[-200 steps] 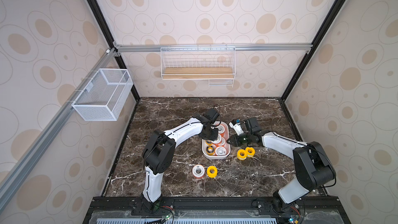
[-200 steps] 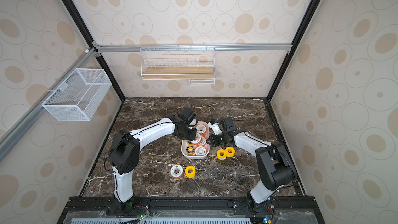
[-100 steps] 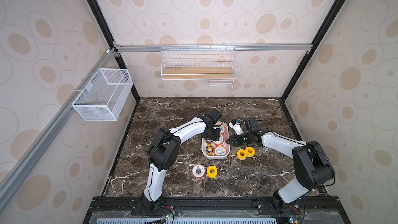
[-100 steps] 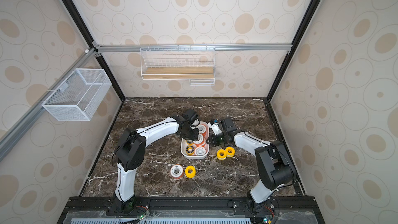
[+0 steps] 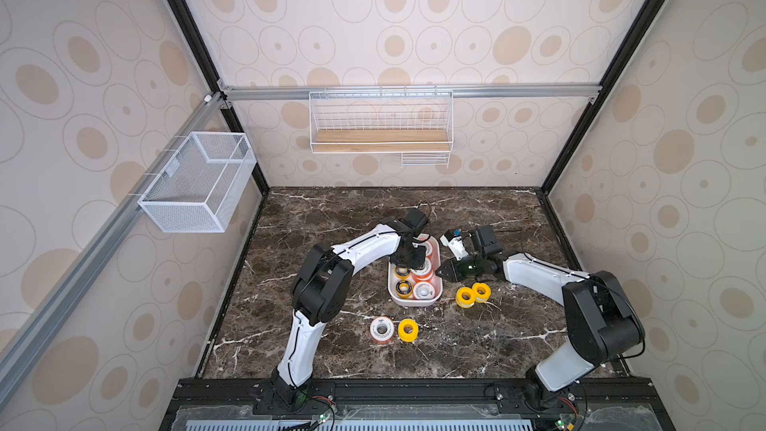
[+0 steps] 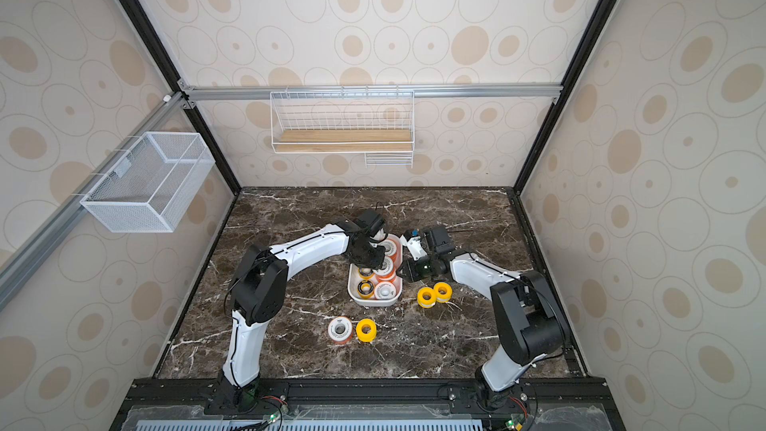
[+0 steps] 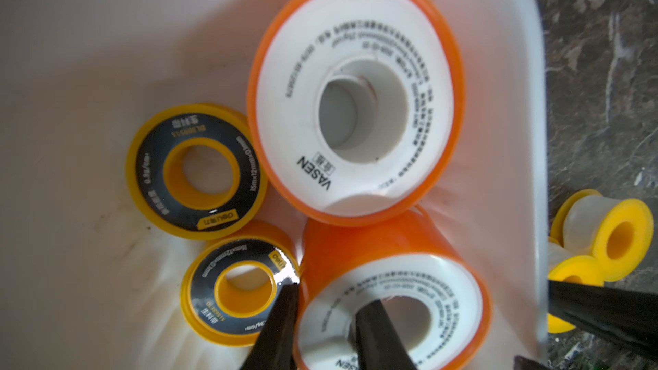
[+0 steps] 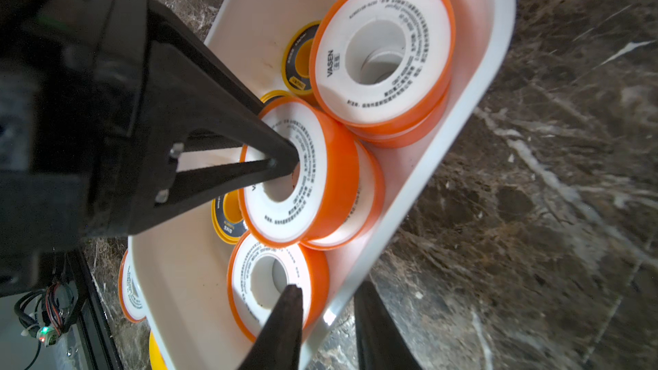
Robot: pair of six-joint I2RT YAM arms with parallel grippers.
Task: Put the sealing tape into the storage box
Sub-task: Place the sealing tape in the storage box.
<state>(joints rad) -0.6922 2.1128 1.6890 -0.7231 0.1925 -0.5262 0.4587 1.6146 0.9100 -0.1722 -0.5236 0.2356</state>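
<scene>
Elbow (image 5: pixel 319 279) swung inward — left gripper (image 7: pixel 331 295) pinches round orange-rimmed spool (image 7: pixel 391 254) in smooth tub (image 7: pixel 71 30).

left gripper (image 5: pixel 409 265) lower, deeper in storage box (image 5: pixel 414 304)

Two high overhead views; wrist cameras close on storage box (image 7: pixel 89 48)

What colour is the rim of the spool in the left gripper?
Orange, on the white-faced plastic spool; clearest in right wrist view.
</scene>
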